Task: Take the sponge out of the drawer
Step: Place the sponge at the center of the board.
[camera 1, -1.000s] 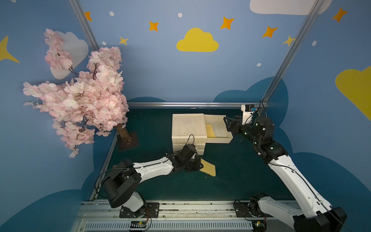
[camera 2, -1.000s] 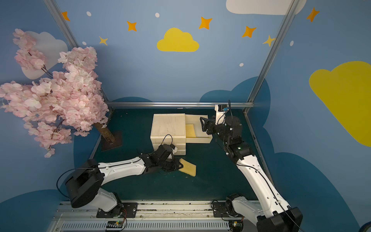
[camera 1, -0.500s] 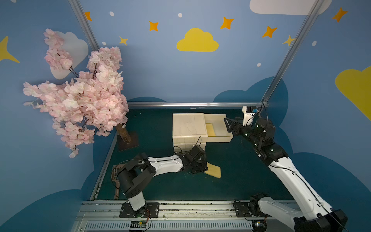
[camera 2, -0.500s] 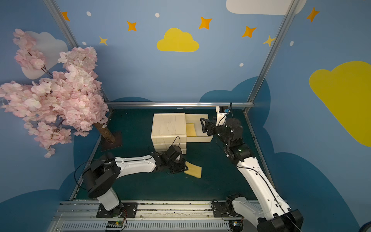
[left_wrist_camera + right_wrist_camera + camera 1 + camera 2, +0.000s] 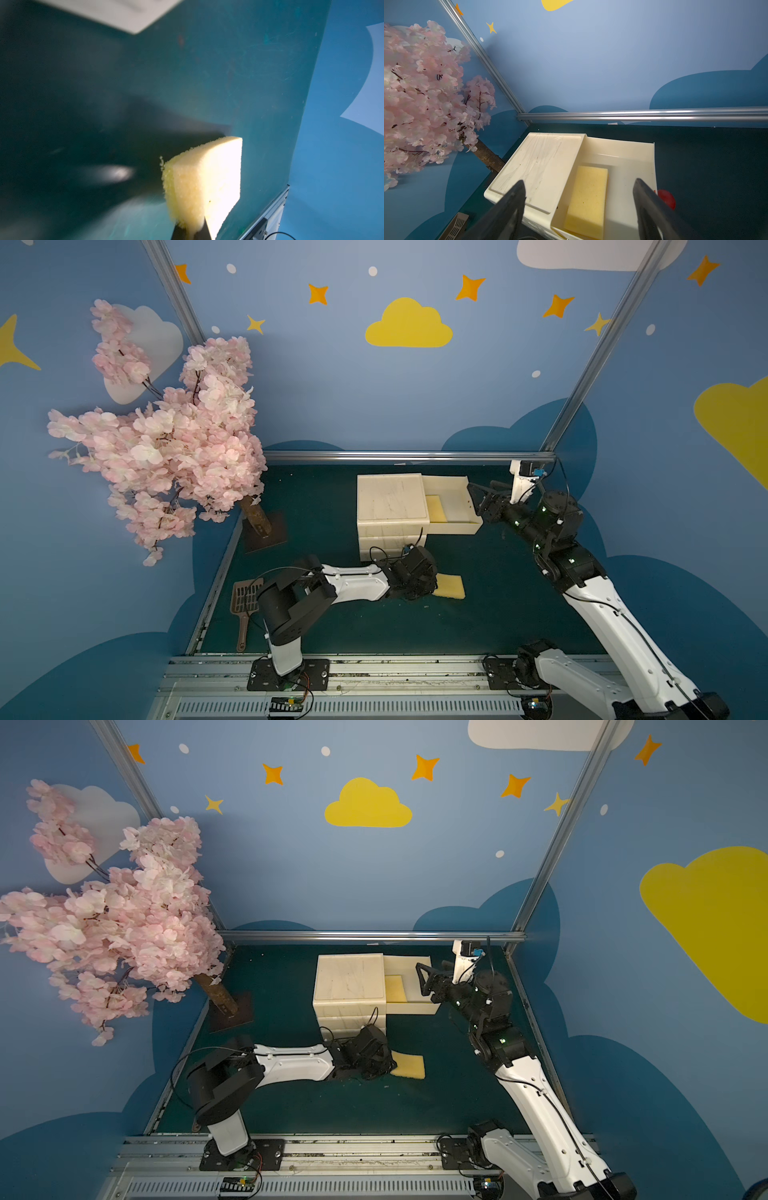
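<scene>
Green mat (image 5: 498, 614) sits just below the sponge (image 5: 449, 586) near the cabinet (image 5: 392, 499), and that sponge may slip since the clamped left gripper (image 5: 192, 229) pinches only its edge; the right gripper (image 5: 579, 184) gapes empty by the other sponge (image 5: 586, 199) in the drawer (image 5: 455, 527).

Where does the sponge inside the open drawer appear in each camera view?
Top view: sponge in the drawer, right of the cabinet.
Top view: same place.
Left wrist: absent; the left gripper holds another sponge.
Right wrist: in the drawer, between the right gripper's open fingers.
Shared landmark: the cabinet, unclear in left wrist.
</scene>
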Robot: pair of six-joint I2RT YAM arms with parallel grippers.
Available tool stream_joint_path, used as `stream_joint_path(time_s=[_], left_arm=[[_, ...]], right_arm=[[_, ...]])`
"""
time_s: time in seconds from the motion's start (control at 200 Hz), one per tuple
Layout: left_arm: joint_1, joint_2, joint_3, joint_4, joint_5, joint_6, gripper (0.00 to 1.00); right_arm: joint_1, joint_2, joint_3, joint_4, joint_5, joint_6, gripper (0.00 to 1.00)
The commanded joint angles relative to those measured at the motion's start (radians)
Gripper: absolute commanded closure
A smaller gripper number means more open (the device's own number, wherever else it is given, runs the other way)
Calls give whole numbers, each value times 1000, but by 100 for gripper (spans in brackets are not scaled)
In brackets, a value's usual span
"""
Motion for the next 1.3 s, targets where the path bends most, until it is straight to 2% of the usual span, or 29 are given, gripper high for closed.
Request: stream_joint_path(time_s=[0.0, 0.185, 0.22, 0.3, 0.37, 0.506, 0.816, 0.986, 1.091, 1.131, 1.176, 1.296], left_arm=[[-1, 36, 4, 13, 17, -25, 98], [2, 55, 18, 3, 31, -32, 96], [3, 55, 19, 1, 32, -30, 90], [2, 47, 19, -6, 23, -26, 70], [0, 35, 12, -13, 8, -26, 58], [-5, 17, 6, -27, -9, -26, 44], [-14, -12, 5, -44, -32, -8, 38], [-56, -137, 50, -188, -170, 108, 29], [-88, -230, 85, -306, -258, 199, 20], [-90, -265, 91, -326, -258, 238, 15], [-90, -305, 98, -350, -256, 279, 1], [-87, -413, 136, -399, -241, 443, 0]], right_arm=[[2, -14, -10, 22, -2, -1, 19], [2, -12, -11, 23, -1, -4, 19], [2, -12, -11, 23, 0, -5, 19], [2, -10, -10, 21, 3, -8, 19], [2, -7, -10, 21, 3, -8, 19], [2, -2, -8, 20, 0, -9, 19], [0, 2, -7, 16, 6, -17, 19], [0, 13, -1, 5, 20, -32, 19], [-4, 31, 12, -11, 33, -45, 18], [-7, 41, 20, -20, 37, -49, 18], [-10, 56, 31, -33, 39, -56, 18], [-31, 114, 84, -89, 31, -63, 17]])
